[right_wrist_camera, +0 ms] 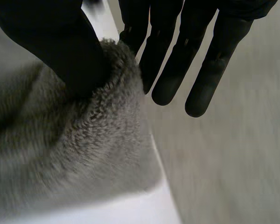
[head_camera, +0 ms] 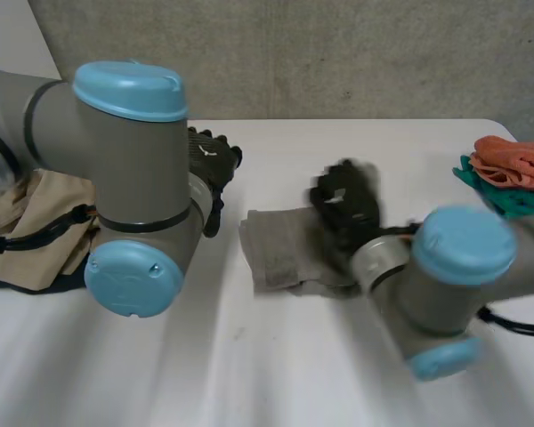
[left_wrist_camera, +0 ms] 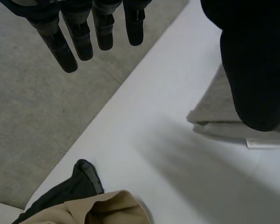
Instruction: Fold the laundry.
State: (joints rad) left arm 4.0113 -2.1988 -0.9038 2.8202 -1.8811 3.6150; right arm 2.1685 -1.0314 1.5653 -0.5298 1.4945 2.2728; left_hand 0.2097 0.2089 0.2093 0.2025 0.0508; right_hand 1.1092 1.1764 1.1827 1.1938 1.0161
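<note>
Pinching grey towel (right_wrist_camera: 84,154), right robot hand (right_wrist_camera: 51,46).

The right hand (right_wrist_camera: 56,42) pinches the raised edge of a fuzzy grey towel (right_wrist_camera: 84,149) between thumb and nearest finger, its other fingers (right_wrist_camera: 210,70) straight past it, above the white table (right_wrist_camera: 130,210).
</note>
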